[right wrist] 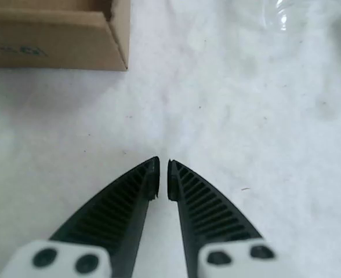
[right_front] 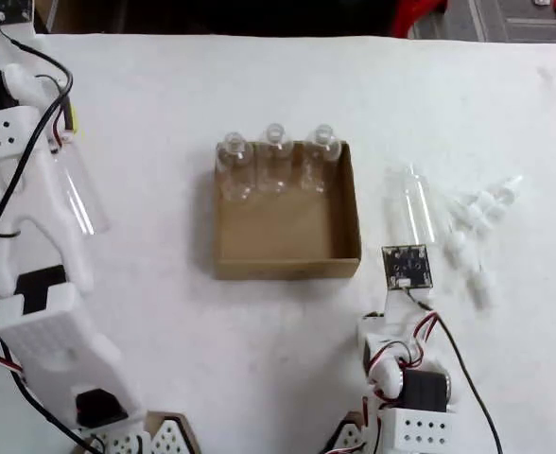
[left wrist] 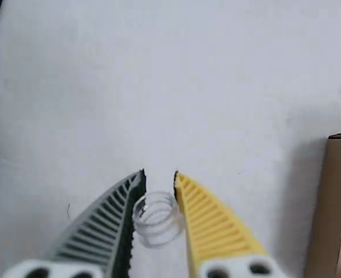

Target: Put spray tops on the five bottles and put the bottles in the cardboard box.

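Closest to your left wrist camera, your left pincer (left wrist: 159, 182), one grey ribbed finger and one yellow, is grasping a clear plastic bottle (left wrist: 156, 217) by its open threaded neck; that neck carries no top. From above, you find this bottle out at the left side of the white counter (right_front: 165, 95), beside the left arm and well apart from the brown cardboard box (right_front: 287, 268). Whether its base rests on the counter cannot be told.

Your right pincer (right wrist: 163, 179), with black ribbed fingers, is clenched on nothing, its tips only a sliver apart, over bare counter near a corner of the box.

The box sits mid-counter with three clear bottles (right_front: 276, 161) standing upright in a row against its far wall. Just to the right of the box, a second loose clear bottle (right_front: 412, 208) lies on its side on the counter. Beyond it, farther right, you have the white spray tops (right_front: 481, 222) lying in a loose cluster.
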Controlling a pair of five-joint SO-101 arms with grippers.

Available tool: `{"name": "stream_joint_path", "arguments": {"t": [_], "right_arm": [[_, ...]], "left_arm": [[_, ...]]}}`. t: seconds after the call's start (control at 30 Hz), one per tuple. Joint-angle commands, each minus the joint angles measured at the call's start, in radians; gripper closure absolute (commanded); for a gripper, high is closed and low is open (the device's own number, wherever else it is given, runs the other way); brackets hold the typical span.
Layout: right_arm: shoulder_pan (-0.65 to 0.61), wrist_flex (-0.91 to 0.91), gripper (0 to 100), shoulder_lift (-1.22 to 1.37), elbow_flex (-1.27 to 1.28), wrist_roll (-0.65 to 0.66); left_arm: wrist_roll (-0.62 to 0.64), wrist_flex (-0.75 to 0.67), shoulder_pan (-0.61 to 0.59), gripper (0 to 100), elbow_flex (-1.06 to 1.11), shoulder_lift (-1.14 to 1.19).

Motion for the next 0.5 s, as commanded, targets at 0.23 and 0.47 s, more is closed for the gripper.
{"name": "stream_joint_path", "arguments": {"t": [0.23, 0.47], "right_arm": [[0.008, 0.005, 98.2, -0.005, 0.009, -0.005], [0.008, 0.005, 98.2, -0.005, 0.009, -0.005]], "left_arm": [[-0.008, 0.048, 0.008, 98, -0.118, -0.101], [-0.011, 0.071, 0.015, 98, -0.034, -0.407]]}}
